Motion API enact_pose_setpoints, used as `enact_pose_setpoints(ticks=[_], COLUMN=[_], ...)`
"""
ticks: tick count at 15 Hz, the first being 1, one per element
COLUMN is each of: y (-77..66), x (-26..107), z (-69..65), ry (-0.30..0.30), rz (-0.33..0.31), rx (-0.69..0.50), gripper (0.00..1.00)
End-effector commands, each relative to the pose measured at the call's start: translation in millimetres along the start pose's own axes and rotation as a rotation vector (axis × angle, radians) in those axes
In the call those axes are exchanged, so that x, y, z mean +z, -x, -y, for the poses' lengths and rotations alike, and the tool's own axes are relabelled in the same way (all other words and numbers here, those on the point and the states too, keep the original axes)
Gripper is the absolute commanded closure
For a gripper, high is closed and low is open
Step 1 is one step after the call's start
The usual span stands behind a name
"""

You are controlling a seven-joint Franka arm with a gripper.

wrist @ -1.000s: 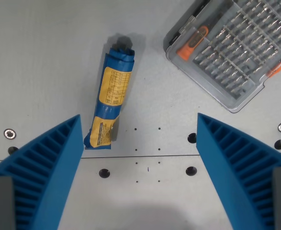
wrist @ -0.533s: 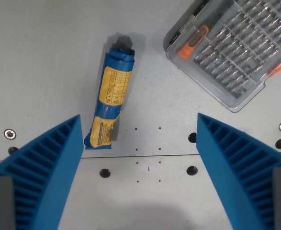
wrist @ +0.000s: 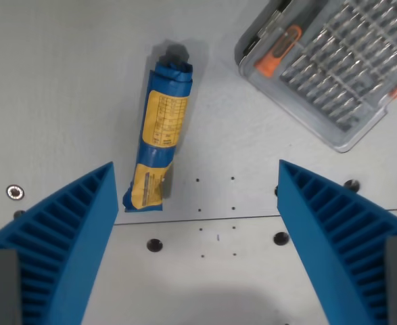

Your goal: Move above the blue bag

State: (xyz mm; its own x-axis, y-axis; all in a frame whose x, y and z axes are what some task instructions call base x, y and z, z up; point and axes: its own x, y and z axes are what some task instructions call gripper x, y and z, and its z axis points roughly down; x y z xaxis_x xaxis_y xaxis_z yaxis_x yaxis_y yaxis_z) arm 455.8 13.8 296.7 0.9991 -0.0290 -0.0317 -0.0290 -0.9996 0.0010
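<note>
My pincer (wrist: 197,223) is spread wide with nothing in it, looking straight down at the tabletop (wrist: 56,88). The blue bag (wrist: 160,135) is rolled up, lying flat toward the wrist view's left, its lower end just beside the left finger. So I'm not centered yet, I reckon. The bit case (wrist: 333,64) sits well apart, upper right.

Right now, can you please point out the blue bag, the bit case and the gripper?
blue bag (wrist: 160,135): wrist view, on its yellow label, mid-length.
bit case (wrist: 333,64): wrist view, on the clear lid over the bit rows.
gripper (wrist: 197,223): wrist view, midway between the two blue fingertips, which stand apart.
</note>
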Motion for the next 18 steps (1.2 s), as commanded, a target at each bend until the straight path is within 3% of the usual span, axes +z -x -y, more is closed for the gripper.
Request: enact_pose_setpoints(ticks=[1,18], y=[5.9,28.5], x=[13.5,97.5], z=[6.1,29.0], ry=[-0.006,-0.027], rz=[-0.085,-0.074], rx=[0.108,0.315], gripper=[0.00,0.00])
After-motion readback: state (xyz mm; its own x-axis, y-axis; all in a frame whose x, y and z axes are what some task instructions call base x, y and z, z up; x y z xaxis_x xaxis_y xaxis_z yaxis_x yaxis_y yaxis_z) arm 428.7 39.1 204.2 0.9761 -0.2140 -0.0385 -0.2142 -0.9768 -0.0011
